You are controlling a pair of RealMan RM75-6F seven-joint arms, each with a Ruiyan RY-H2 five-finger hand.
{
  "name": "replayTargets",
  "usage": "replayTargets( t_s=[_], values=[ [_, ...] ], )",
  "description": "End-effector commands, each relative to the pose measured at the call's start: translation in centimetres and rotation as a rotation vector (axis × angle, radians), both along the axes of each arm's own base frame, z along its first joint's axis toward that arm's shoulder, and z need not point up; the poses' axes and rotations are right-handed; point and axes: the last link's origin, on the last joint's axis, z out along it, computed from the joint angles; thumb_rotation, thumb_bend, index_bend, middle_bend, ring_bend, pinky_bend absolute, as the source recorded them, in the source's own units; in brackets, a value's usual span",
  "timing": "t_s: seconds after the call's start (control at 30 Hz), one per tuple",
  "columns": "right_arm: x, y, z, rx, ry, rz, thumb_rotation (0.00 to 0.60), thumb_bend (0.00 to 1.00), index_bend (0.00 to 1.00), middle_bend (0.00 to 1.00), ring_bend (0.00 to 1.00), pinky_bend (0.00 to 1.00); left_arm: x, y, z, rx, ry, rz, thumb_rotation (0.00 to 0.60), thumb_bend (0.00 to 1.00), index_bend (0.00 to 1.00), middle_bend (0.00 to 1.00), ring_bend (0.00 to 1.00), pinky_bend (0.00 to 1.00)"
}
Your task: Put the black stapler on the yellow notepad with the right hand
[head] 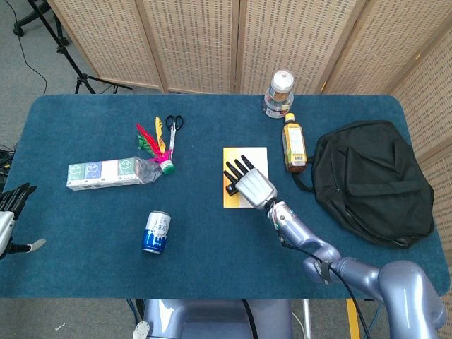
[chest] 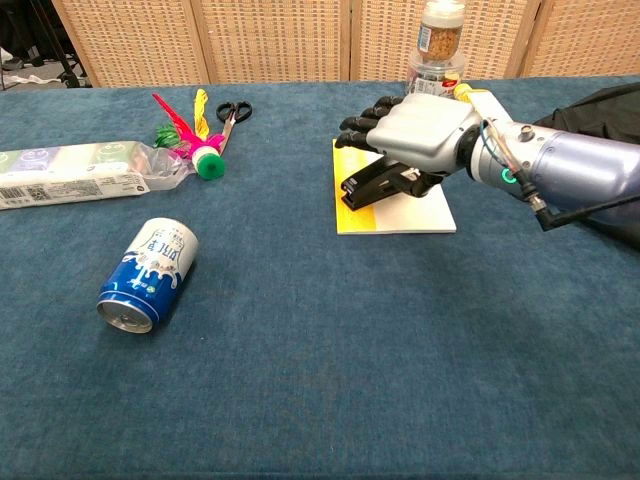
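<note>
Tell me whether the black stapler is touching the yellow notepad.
Touching. The chest view shows the black stapler lying flat on the yellow notepad, with no gap beneath it.

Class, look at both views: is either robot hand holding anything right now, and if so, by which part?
Nothing is held. The right hand is open above the black stapler, which lies on the yellow notepad. The left hand, at the table edge, is empty.

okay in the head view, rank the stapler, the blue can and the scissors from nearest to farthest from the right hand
1. Stapler: on the notepad, right beneath the right hand.
2. Scissors: far-left of the hand, beside the feathered toy.
3. Blue can: lying to the hand's left, toward the near edge.
</note>
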Motion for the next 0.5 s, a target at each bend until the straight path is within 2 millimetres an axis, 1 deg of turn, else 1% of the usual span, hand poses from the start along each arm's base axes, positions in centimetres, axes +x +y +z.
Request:
replayTargets(
  t_s=[0.03, 0.07, 0.1, 0.13, 0.17, 0.2, 0.23, 0.27, 0.33, 0.37, 0.4, 0.43, 0.47, 0.5],
  values=[
    [0.9, 3.3, 5.9, -0.092, -0.157, 0.076, 0.6, 0.59, 0.0, 0.0, 0.0, 0.01, 0.0, -0.1, 0.1, 0.001, -0.005, -0.003, 0.6, 0.0, 0.0, 0.0, 0.0, 0.0],
    [0.8, 4.0, 7.1, -0.11, -0.179, 0.083, 0.6, 0.57, 0.0, 0.0, 0.0, 0.01, 0.0, -0.1, 0.2, 0.003, -0.007, -0.006, 0.6, 0.0, 0.0, 0.0, 0.0, 0.0],
    [0.5, 5.0, 8.8, -0.142, -0.211, 0.085, 0.6, 0.54, 0.0, 0.0, 0.0, 0.01, 0.0, -0.2, 0.3, 0.006, -0.01, -0.01, 0.6, 0.0, 0.0, 0.0, 0.0, 0.0],
    [-0.1, 6.0, 10.3, -0.174, -0.24, 0.079, 0.6, 0.46, 0.0, 0.0, 0.0, 0.01, 0.1, -0.3, 0.4, 0.011, -0.012, -0.015, 0.6, 0.0, 0.0, 0.0, 0.0, 0.0],
    [-1.1, 7.1, 11.7, -0.201, -0.269, 0.063, 0.6, 0.3, 0.0, 0.0, 0.0, 0.01, 0.1, -0.4, 0.5, 0.015, -0.012, -0.02, 0.6, 0.0, 0.0, 0.0, 0.0, 0.0],
    [-2.0, 8.0, 12.8, -0.216, -0.294, 0.045, 0.6, 0.2, 0.0, 0.0, 0.0, 0.01, 0.0, -0.4, 0.6, 0.019, -0.011, -0.024, 0.6, 0.0, 0.0, 0.0, 0.0, 0.0],
    [-2.7, 8.7, 13.5, -0.221, -0.314, 0.031, 0.6, 0.07, 0.0, 0.0, 0.0, 0.0, 0.0, -0.4, 0.6, 0.022, -0.011, -0.026, 0.6, 0.0, 0.0, 0.0, 0.0, 0.0],
    [-4.4, 10.0, 14.8, -0.231, -0.364, -0.016, 0.6, 0.0, 0.0, 0.0, 0.0, 0.0, 0.0, -0.5, 0.6, 0.027, -0.008, -0.029, 0.6, 0.0, 0.0, 0.0, 0.0, 0.0],
    [-5.7, 10.9, 15.6, -0.231, -0.406, -0.043, 0.6, 0.0, 0.0, 0.0, 0.0, 0.0, -0.1, -0.4, 0.6, 0.032, -0.004, -0.032, 0.6, 0.0, 0.0, 0.0, 0.0, 0.0],
    [-6.7, 11.6, 16.3, -0.23, -0.448, -0.071, 0.6, 0.0, 0.0, 0.0, 0.0, 0.0, -0.1, -0.3, 0.6, 0.037, -0.003, -0.036, 0.6, 0.0, 0.0, 0.0, 0.0, 0.0],
    [-8.2, 12.4, 17.1, -0.245, -0.498, -0.11, 0.6, 0.0, 0.0, 0.0, 0.0, 0.0, -0.2, -0.2, 0.5, 0.042, -0.003, -0.036, 0.6, 0.0, 0.0, 0.0, 0.0, 0.0],
    [-10.4, 13.7, 18.4, -0.279, -0.553, -0.152, 0.6, 0.0, 0.0, 0.0, 0.0, 0.0, -0.3, -0.2, 0.4, 0.047, -0.004, -0.038, 0.6, 0.0, 0.0, 0.0, 0.0, 0.0],
    [-11.5, 14.2, 18.8, -0.294, -0.575, -0.164, 0.6, 0.0, 0.0, 0.0, 0.0, 0.0, -0.2, -0.2, 0.4, 0.053, -0.003, -0.044, 0.6, 0.0, 0.0, 0.0, 0.0, 0.0],
    [-12.0, 14.5, 18.9, -0.299, -0.585, -0.167, 0.6, 0.0, 0.0, 0.0, 0.0, 0.0, -0.2, -0.2, 0.4, 0.057, -0.003, -0.048, 0.6, 0.0, 0.0, 0.0, 0.0, 0.0]
  ],
)
